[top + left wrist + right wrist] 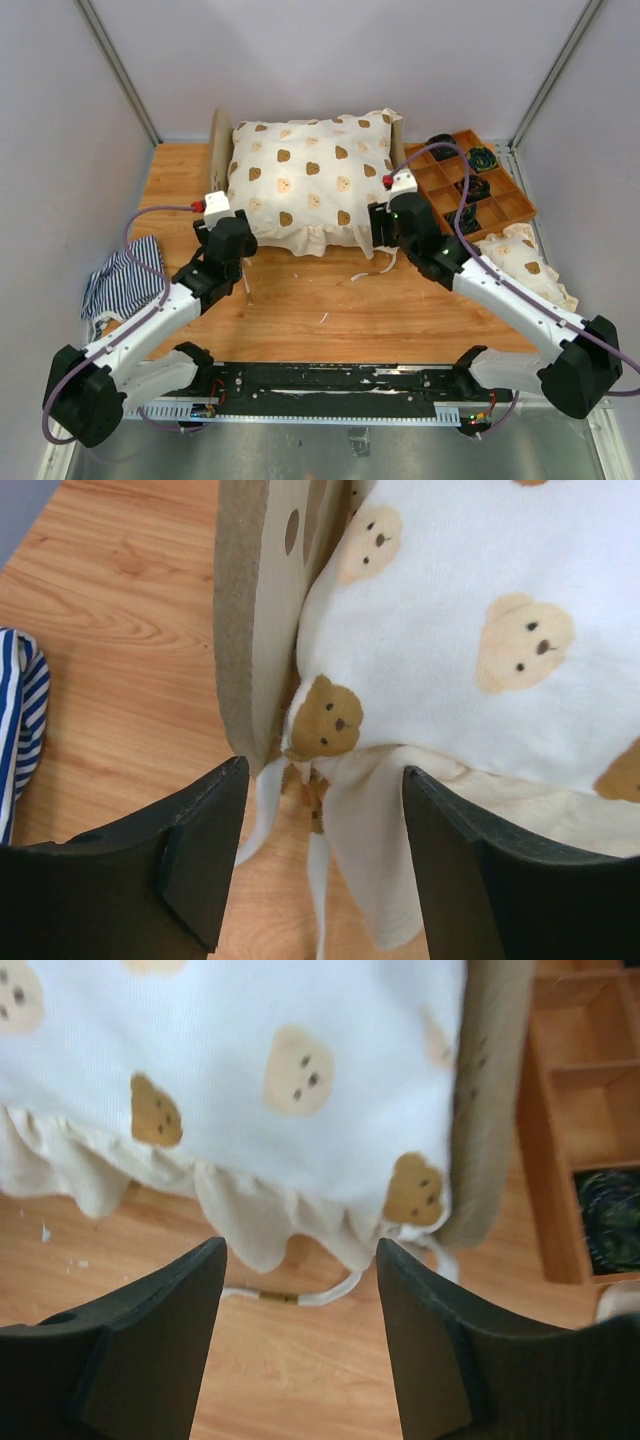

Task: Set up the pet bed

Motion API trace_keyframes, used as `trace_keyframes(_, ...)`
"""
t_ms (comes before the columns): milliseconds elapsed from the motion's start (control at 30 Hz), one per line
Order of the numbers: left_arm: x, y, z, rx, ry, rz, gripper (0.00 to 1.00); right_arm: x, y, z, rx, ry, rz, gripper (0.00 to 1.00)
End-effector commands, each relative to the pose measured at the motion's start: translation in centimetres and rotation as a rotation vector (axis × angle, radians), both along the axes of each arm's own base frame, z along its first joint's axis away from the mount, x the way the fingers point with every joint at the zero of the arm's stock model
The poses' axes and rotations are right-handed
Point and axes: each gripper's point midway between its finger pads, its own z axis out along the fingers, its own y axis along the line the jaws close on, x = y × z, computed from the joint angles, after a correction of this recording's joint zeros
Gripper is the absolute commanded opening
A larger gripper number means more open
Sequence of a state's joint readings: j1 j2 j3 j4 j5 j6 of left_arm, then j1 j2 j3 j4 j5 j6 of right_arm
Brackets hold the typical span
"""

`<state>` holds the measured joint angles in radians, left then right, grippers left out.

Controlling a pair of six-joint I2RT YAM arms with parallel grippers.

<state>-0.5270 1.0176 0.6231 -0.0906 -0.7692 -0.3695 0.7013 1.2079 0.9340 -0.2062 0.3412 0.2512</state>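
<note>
Pet bed (312, 185) faces outstretched left claw (320, 780) and right claw (300, 1255).

You have bright, even light from overhead in all three views, with only soft, faint shadows on the wooden table (330, 300) in the middle of the overhead frame. Your right wrist view is smeared, most across the bear-print cover (250, 1070) at the top. The left wrist view is sharper, but its lower corners go dark and soft.
</note>
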Motion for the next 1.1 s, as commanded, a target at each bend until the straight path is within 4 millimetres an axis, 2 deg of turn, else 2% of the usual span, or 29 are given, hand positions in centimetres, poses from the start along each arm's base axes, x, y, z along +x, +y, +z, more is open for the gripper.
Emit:
trace_keyframes(0, -0.4, -1.2, 3.2, -0.095, -0.049, -0.062, 0.68, 2.7, -4.0, 4.3, -0.060, -0.081, -0.105, 0.64)
trace_keyframes(67, -0.6, -1.1, 4.5, -0.088, -0.054, -0.075, 0.70, 4.0, -5.6, 4.7, -0.073, -0.081, -0.144, 0.64)
trace_keyframes(167, -0.9, -0.4, 7.0, -0.069, -0.087, -0.058, 0.71, 6.0, -6.9, 5.2, -0.052, -0.065, -0.168, 0.64)
trace_keyframes(367, -0.9, 0.6, 10.4, -0.086, -0.178, -0.023, 0.70, 8.9, -8.0, 3.3, -0.059, 0.014, -0.195, 0.61)
trace_keyframes(467, -0.1, 0.7, 10.5, -0.129, -0.176, -0.032, 0.67, 10.1, -8.1, 1.9, -0.066, 0.054, -0.204, 0.58)
trace_keyframes(600, 1.1, 1.8, 9.0, -0.192, -0.144, -0.010, 0.64, 11.0, -8.6, -0.3, -0.094, 0.106, -0.230, 0.53)
trace_keyframes(800, 2.2, 3.9, 7.6, -0.209, -0.154, 0.055, 0.59, 10.2, -7.8, -3.3, -0.064, 0.189, -0.200, 0.31)
trace_keyframes(933, 3.5, 7.2, 7.3, -0.194, -0.176, 0.153, 0.47, 8.2, -6.3, -4.1, 0.015, 0.242, -0.142, 0.15)
trace_keyframes(1067, 5.5, 8.4, 6.8, -0.238, -0.165, 0.167, 0.46, 5.7, -4.7, -4.0, 0.120, 0.265, -0.114, 0.11)
